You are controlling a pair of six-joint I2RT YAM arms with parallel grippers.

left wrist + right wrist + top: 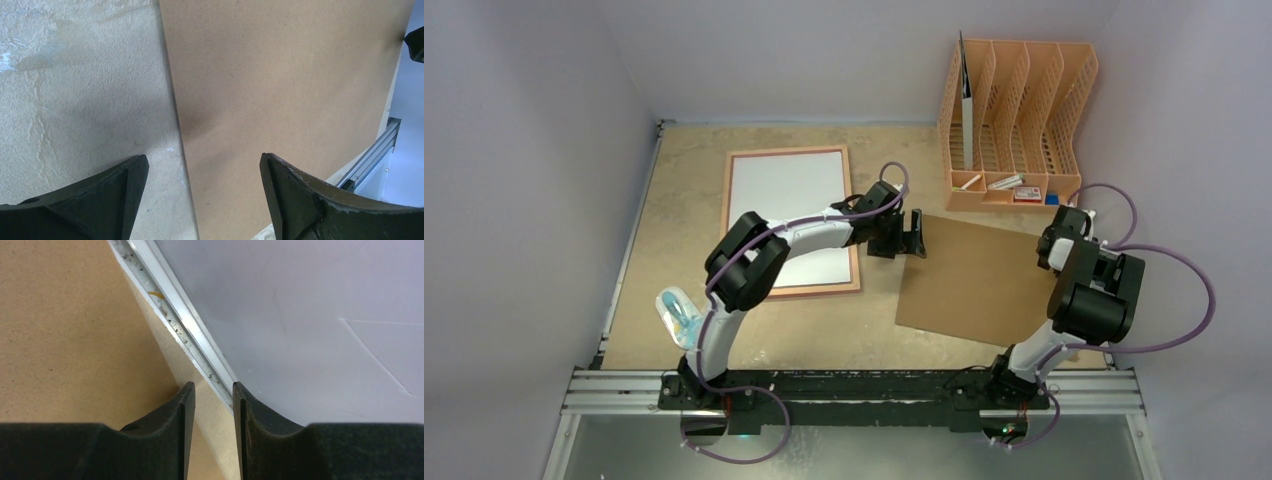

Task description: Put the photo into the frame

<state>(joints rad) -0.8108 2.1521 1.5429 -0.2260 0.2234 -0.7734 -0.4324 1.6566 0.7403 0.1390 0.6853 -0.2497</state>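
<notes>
Nearest you, both arm bases (pixel 692 388) are sitting at the tabletop (pixel 674 230) edge. Your left claw (pixel 204 165) is hanging wide open over the backing sheet (pixel 984 285); your right claw (pixel 213 390) is standing nearly pinched at its right edge, grip unclear. White side up, the photo (pixel 786 200) is seemingly lying inside the frame (pixel 784 152); backing is remaining. The right wall (pixel 325 315) is crowding that claw.

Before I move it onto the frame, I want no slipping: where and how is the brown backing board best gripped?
Probably its thin left edge, approached low from the side of the frame. The backing board appears to lie flat on the table, so only its edges offer purchase, and the open left gripper faces that edge.
</notes>
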